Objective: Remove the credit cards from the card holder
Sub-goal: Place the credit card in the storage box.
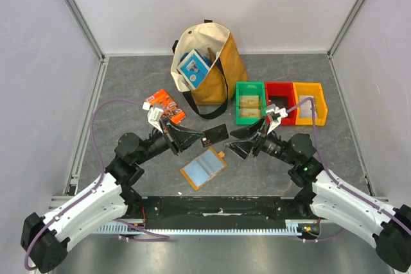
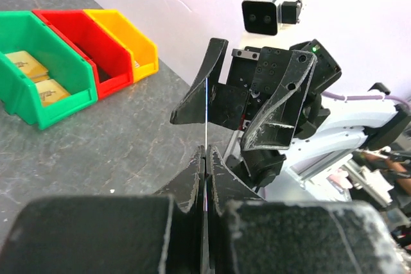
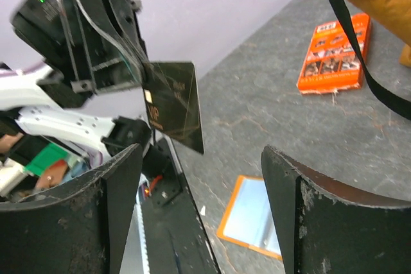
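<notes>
1. The left hand [image 2: 205, 157] is clamped tight on a black credit card [image 3: 174, 104], holding it off the surface [image 1: 138, 81].
2. The right hand [image 3: 200, 152] gapes wide, with the card's free end just beyond its fingertips.
3. The card holder [image 1: 203, 167] lies open below, between both hands.

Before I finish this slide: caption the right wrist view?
Left gripper holds a black credit card before the open right gripper; card holder lies open below.
</notes>
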Action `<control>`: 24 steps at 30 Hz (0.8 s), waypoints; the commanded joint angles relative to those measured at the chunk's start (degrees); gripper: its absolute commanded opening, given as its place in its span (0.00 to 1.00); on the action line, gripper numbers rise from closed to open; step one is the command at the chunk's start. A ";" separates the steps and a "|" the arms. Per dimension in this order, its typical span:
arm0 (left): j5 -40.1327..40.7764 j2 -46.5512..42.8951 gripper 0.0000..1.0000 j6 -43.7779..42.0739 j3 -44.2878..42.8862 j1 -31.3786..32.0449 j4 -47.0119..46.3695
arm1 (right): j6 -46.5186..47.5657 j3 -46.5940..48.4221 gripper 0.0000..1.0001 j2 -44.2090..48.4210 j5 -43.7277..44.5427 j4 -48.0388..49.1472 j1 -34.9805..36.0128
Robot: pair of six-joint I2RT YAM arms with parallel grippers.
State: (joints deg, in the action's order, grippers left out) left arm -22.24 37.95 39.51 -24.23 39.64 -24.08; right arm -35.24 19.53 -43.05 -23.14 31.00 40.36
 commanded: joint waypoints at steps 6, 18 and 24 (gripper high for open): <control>0.79 2.91 0.02 10.33 2.78 0.53 -16.53 | -9.31 -0.99 0.70 -4.93 2.75 19.34 -0.10; 2.98 3.36 0.13 9.02 1.47 0.44 -9.79 | -8.36 1.30 0.00 -6.79 1.25 16.91 -0.10; 10.19 0.02 0.59 -1.35 -6.96 -0.52 13.75 | -0.19 5.78 0.00 -2.92 6.43 -3.64 -2.03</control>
State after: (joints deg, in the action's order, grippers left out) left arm -17.32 40.60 45.58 -23.81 39.72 -24.93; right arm -42.22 20.27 -48.62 -21.26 40.80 39.92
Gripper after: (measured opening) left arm 0.455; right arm 0.007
